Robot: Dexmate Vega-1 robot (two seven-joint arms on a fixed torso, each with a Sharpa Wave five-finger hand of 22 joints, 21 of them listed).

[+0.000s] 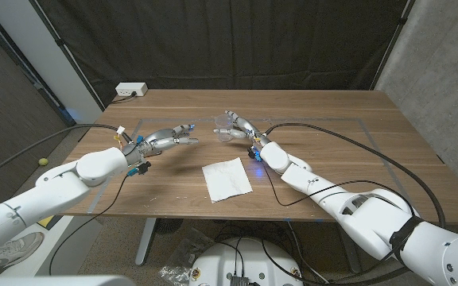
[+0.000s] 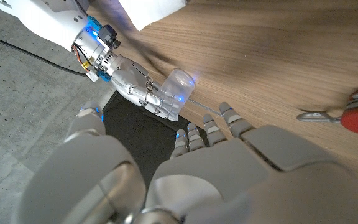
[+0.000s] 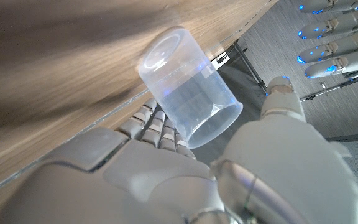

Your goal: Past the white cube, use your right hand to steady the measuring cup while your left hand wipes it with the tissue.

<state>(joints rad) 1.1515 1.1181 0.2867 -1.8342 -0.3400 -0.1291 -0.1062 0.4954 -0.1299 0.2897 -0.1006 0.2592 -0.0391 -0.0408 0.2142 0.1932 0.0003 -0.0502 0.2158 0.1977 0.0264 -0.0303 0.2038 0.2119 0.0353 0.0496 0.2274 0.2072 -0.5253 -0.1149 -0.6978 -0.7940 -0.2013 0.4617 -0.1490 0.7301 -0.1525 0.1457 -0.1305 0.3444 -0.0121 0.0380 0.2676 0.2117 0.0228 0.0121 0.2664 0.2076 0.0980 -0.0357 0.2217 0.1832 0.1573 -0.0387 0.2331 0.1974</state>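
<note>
Right hand [image 1: 241, 129] is open around the clear measuring cup [image 3: 188, 87], standing upright on the far middle of the wooden table [image 1: 332, 159]. Left hand [image 1: 168, 141] hovers apart from it, fingers spread, holding nothing. White tissue [image 1: 227, 178] lies flat on the table nearer the front edge, between the two arms. A red-handled folding tool [image 2: 353, 116] lies on the wood.
</note>
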